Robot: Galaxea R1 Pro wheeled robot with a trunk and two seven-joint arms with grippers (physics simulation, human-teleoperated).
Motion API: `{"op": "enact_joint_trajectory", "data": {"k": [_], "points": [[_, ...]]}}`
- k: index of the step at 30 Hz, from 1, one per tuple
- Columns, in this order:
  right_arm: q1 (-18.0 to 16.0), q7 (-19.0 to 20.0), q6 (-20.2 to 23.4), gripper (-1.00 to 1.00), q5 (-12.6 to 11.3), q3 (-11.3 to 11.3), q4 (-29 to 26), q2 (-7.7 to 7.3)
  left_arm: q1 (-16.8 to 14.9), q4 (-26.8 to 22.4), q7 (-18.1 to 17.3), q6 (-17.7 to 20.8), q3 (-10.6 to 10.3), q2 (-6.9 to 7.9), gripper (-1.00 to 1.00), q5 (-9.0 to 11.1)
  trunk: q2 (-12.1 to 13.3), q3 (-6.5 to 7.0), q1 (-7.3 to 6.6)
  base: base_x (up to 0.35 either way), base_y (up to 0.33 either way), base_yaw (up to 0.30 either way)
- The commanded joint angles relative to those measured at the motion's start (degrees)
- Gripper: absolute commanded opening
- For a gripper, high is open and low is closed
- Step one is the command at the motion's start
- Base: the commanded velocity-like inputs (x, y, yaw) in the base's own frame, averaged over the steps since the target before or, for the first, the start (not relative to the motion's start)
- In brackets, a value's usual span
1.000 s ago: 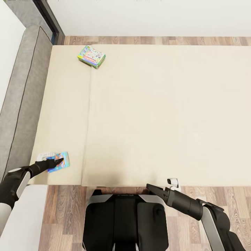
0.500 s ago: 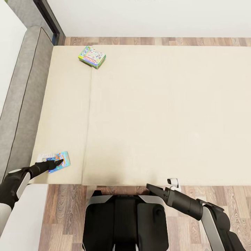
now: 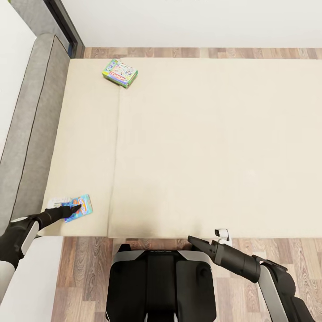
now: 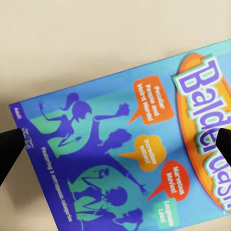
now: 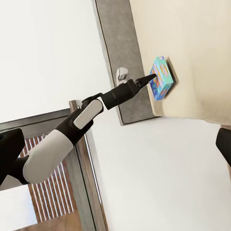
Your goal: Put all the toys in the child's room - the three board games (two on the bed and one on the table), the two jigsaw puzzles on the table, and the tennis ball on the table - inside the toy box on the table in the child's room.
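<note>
Nothing on the bed [image 3: 201, 147] has moved over the last second; only the whole robot has shifted slightly, and the left gripper [image 3: 75, 207] still rests over the blue board game [image 3: 78, 208] at the bed's near corner by the grey headboard [image 3: 31, 116]. Its jaws stand wide, one fingertip [image 4: 9, 147] at each side of the blue cover, not clamped. A green board game [image 3: 120, 73] lies at the bed's far edge near the wooden floor [image 3: 201, 52]; the right gripper [image 3: 195, 242] hangs off the bed's near edge, its opening impossible to judge.

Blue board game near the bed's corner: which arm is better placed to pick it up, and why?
Left. The left tool hangs right over the blue board game, fingers open astride it. The right tool sits off the bed, far away.
</note>
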Motion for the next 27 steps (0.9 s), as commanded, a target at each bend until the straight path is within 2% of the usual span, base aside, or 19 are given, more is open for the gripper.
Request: {"op": "enact_joint_trajectory", "data": {"k": [1,27], "points": [[0.0,0.1,0.3,1.00,-0.1,0.0,0.0,-0.01,0.0,0.0,-0.2,0.5,0.1,-0.01,1.00,0.5,-0.1,-0.05,0.03,0.000,0.004,0.000],[-0.1,-2.2,0.4,1.00,-0.3,-0.1,0.0,-0.06,0.0,0.4,0.1,1.1,0.1,-0.05,1.00,0.5,-0.1,-0.05,0.03,-0.008,0.000,0.000]]}}
